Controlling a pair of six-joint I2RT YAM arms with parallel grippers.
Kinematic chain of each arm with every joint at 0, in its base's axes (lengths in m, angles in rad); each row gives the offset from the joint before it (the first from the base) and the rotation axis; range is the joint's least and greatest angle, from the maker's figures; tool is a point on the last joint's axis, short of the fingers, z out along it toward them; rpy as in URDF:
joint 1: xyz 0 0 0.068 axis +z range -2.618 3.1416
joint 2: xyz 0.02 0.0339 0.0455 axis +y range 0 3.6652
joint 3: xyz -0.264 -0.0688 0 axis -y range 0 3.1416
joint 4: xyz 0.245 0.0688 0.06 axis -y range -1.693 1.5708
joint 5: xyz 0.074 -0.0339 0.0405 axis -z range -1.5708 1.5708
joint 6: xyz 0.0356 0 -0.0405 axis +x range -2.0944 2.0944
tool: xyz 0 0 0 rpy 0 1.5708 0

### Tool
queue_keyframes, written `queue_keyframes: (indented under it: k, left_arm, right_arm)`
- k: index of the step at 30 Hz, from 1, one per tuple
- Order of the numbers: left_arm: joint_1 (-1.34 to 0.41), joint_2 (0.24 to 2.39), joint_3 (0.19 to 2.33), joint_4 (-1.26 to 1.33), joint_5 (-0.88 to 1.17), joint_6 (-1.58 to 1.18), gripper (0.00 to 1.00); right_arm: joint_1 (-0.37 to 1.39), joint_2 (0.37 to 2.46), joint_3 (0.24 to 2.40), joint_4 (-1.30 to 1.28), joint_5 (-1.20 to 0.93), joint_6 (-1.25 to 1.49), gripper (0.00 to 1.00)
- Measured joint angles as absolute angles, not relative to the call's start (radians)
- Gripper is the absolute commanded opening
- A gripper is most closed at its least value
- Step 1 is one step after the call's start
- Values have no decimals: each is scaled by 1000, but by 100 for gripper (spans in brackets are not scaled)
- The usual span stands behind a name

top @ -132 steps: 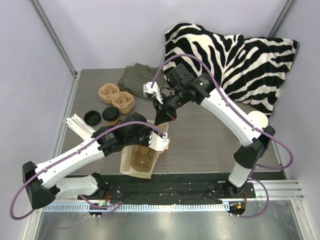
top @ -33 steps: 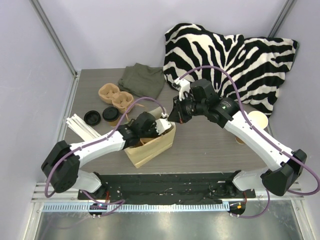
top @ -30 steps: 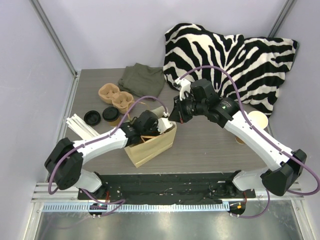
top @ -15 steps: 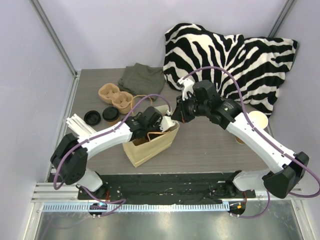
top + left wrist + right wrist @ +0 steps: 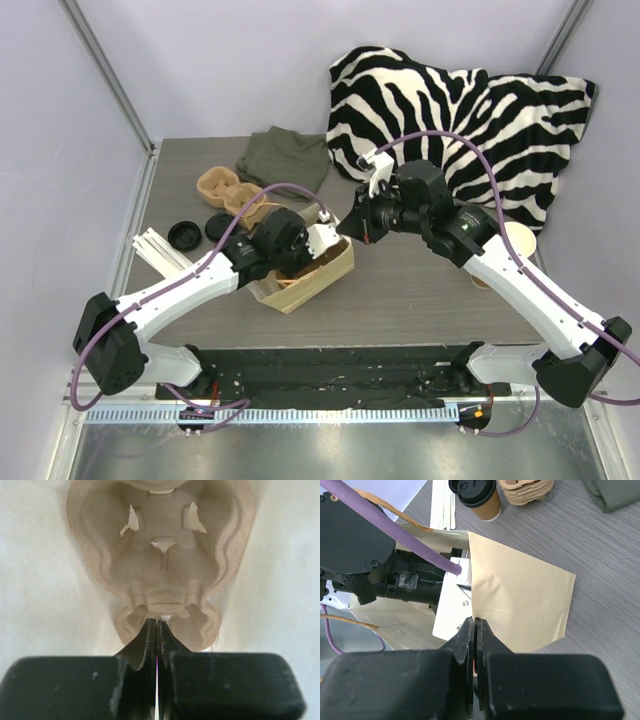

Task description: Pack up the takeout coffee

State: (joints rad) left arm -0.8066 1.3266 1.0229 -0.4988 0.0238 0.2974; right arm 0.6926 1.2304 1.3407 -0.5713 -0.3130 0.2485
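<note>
The takeout coffee (image 5: 221,230), a small brown cup with a black lid, stands at the table's left, also in the right wrist view (image 5: 481,499). A brown paper bag (image 5: 318,277) lies open in the middle. My left gripper (image 5: 158,623) reaches inside it, shut on the near rim of a pulp cup carrier (image 5: 160,555) that fills the bag's bottom. My right gripper (image 5: 475,622) is shut on the bag's upper rim (image 5: 520,595), holding the mouth open from the right (image 5: 350,228). Neither gripper touches the coffee.
A loose black lid (image 5: 183,236) lies left of the coffee, and white sticks (image 5: 160,255) lie near it. Stacked pulp carriers (image 5: 226,191), a green cloth (image 5: 287,158) and a zebra cushion (image 5: 450,110) sit at the back. Another paper cup (image 5: 516,240) stands at the right.
The bag has shifted right and back. My left arm has reached deeper into it with the carrier. My right gripper has moved slightly right, still on the rim.
</note>
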Motion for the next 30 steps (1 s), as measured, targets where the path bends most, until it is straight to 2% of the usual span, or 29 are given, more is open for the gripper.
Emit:
queue_keyframes:
  k: [4,11,14,16,22,30]
  left_arm:
    - [-806,1321,1004,-479,35,295,6]
    - [-803,1190,880,-402,98,268,7]
    - [-803,1144,876,-324,106,266,18]
    - [-804,1119,876,-281,107,268,20]
    - [-805,1078,876,-215,124,282,18]
    - [-835,1135,894,-281,104,330,10]
  right_arm:
    - [693,1230,1332,-571,-316,251,1]
    - [705,1221,1304,-528,-360,263,1]
    - [702,1208,1262,-537,-348,254,1]
    - [699,1208,1232,-542,-338,247,1]
    - [698,1180,1183,-535,-332,238,1]
    - [699,1106,1152,-525,-315,239,1]
